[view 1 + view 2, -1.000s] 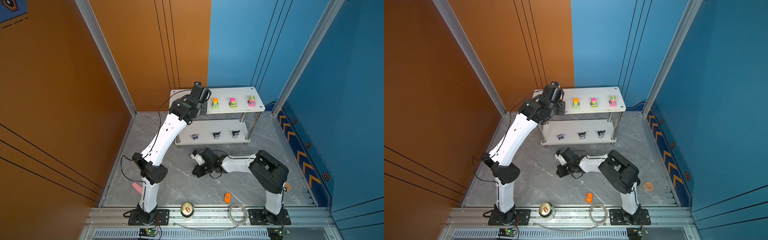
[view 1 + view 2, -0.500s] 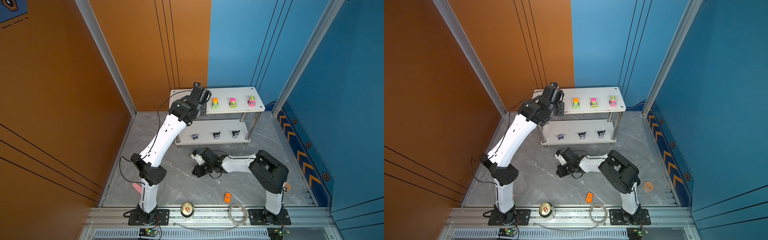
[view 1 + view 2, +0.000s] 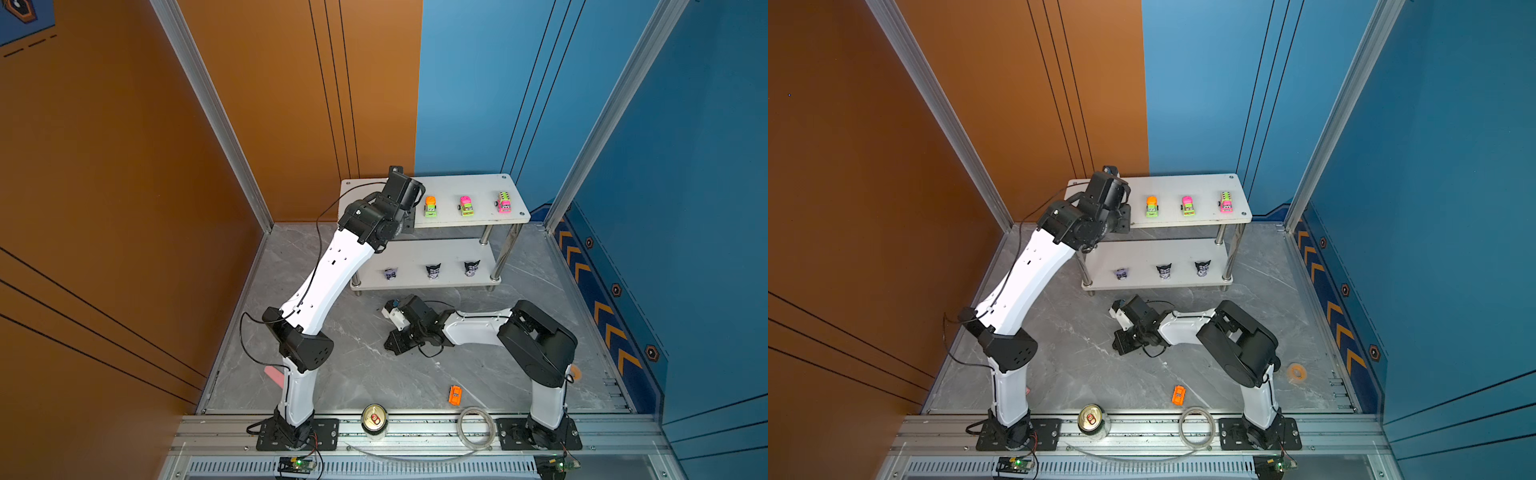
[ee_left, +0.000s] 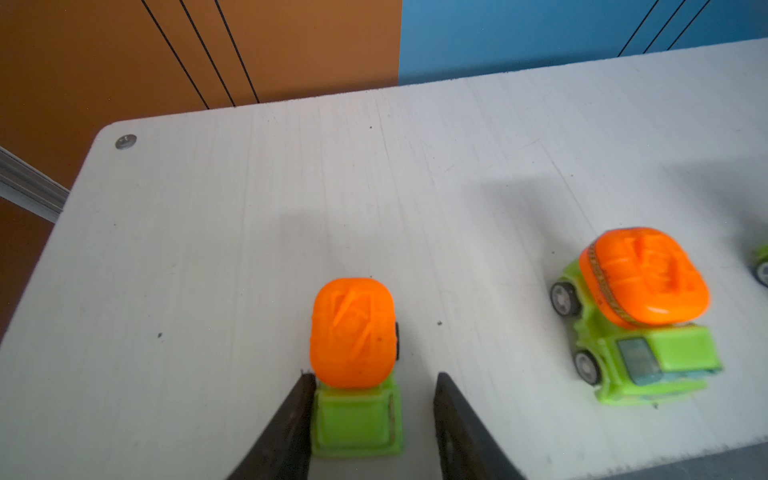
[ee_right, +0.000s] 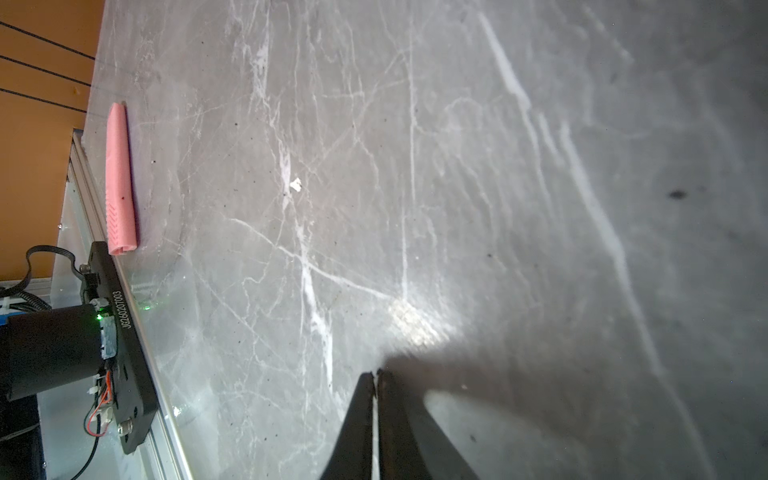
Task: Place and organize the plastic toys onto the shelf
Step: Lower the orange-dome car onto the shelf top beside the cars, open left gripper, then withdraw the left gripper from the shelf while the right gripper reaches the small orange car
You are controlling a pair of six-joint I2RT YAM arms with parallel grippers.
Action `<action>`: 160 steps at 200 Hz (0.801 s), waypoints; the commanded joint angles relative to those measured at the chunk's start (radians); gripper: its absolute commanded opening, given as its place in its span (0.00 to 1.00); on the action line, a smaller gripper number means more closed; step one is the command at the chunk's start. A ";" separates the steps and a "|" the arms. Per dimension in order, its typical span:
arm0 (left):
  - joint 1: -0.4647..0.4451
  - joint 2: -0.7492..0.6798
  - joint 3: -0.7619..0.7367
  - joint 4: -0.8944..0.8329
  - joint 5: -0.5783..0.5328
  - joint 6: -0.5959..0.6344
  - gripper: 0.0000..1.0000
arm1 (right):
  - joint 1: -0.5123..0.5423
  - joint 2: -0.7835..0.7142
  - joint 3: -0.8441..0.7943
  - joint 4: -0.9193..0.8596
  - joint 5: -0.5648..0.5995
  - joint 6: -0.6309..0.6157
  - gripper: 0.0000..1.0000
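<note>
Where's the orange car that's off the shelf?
In both top views the orange car lies on the floor, right of the can, near the tape ring.

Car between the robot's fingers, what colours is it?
The car is orange on top, green below; clearest in the left wrist view.

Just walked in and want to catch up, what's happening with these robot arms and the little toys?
The left end effector is open around an orange-and-green car sitting on the top tier of the shelf, beside three other cars. Three figurines line the lower tier. One orange car lies on the tabletop, not yet shelved. The right end effector is shut and empty, low over the tabletop.
</note>
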 commanded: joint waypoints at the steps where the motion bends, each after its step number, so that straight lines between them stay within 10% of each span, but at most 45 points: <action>1: -0.010 -0.026 0.020 -0.027 0.003 -0.003 0.50 | 0.008 0.029 -0.004 -0.048 0.014 0.000 0.09; 122: -0.006 -0.212 0.018 -0.026 -0.083 0.076 0.59 | 0.006 -0.018 -0.029 -0.037 0.040 -0.025 0.10; 160: -0.048 -0.432 -0.222 0.007 -0.122 0.067 0.59 | -0.005 -0.093 -0.064 -0.040 0.129 -0.036 0.10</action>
